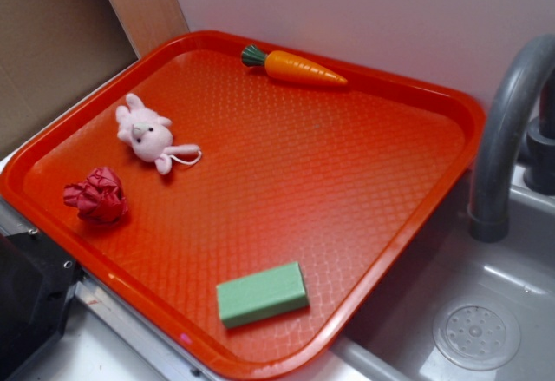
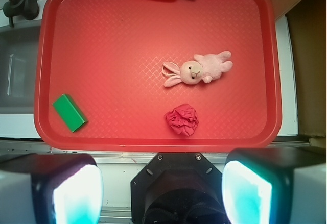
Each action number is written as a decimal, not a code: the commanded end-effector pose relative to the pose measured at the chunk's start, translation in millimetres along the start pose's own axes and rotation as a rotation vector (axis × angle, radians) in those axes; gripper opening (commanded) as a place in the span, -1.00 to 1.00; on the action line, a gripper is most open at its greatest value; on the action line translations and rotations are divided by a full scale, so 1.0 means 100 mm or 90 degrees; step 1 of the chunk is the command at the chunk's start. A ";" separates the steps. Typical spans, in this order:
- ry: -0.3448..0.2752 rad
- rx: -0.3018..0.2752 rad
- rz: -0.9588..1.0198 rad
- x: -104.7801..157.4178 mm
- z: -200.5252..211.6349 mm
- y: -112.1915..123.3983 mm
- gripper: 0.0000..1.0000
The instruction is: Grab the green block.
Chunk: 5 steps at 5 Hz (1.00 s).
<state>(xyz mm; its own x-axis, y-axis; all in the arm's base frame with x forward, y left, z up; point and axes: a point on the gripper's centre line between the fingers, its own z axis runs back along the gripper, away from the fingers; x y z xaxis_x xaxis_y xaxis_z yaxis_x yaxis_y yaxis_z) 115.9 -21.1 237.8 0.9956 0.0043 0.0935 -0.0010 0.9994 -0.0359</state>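
The green block (image 1: 262,294) lies flat on the red tray (image 1: 451,108) near its front edge. In the wrist view the green block (image 2: 70,112) sits at the tray's lower left, well away from my gripper (image 2: 162,185). The gripper is open and empty, with its two fingers (image 2: 76,191) spread wide. It hovers high above the counter, just off the near rim of the tray (image 2: 153,143). The gripper itself does not show in the exterior view.
On the tray lie an orange carrot (image 1: 295,67) at the far rim, a pink plush bunny (image 1: 149,134) and a red crumpled cloth ball (image 1: 97,195). A grey faucet (image 1: 507,129) and sink drain (image 1: 477,333) stand beside the tray. A black base (image 2: 176,188) sits below the gripper.
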 end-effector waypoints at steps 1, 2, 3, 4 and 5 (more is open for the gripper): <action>0.000 0.000 0.000 0.00 0.00 0.00 1.00; -0.102 -0.090 -0.128 0.10 -0.06 -0.27 1.00; -0.125 -0.061 -0.202 0.18 -0.06 -0.64 1.00; -0.141 -0.048 -0.300 0.19 -0.14 -1.09 1.00; -0.105 -0.043 -0.336 0.26 -0.41 -1.35 1.00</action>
<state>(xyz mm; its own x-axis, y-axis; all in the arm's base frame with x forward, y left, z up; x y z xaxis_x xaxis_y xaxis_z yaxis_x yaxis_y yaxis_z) 148.6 -151.9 191.5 0.8465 -0.4855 0.2184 0.4956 0.8685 0.0100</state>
